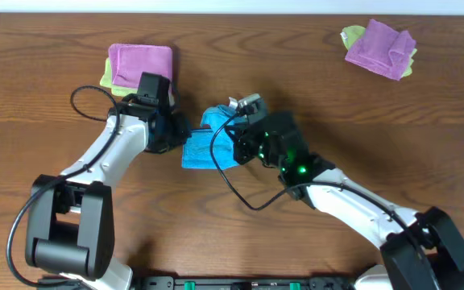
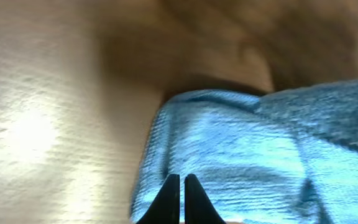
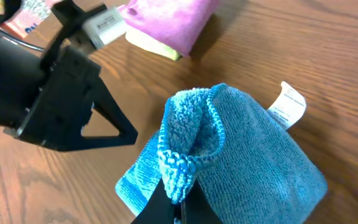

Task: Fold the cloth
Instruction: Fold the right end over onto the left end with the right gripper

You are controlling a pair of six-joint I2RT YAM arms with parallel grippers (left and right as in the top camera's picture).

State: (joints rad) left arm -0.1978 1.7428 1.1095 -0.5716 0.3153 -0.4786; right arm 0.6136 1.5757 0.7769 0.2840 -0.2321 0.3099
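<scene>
I am holding the cloth [image 1: 208, 145] in the middle of the overhead frame, on the wooden surface [image 1: 361, 129], between my two arms. My right fingers [image 3: 157, 208] are clamping a bunched corner of it at the bottom of the right wrist view, and the terry is drooping around that pinch in a soft hood. My left fingers [image 2: 171, 196] are sitting almost together at the bottom of their frame, and I judge that they are closed on nothing.

It is behaving as light, limp and grippy: it is sagging wherever I am not supporting it, so it will not keep a line by itself. I am judging the hemmed corners and edges the best places to hold, since the stitched rim is giving my fingers a firmer ridge than the loose pile, well away from the white label [image 3: 289, 104] toward the right of that frame.
</scene>
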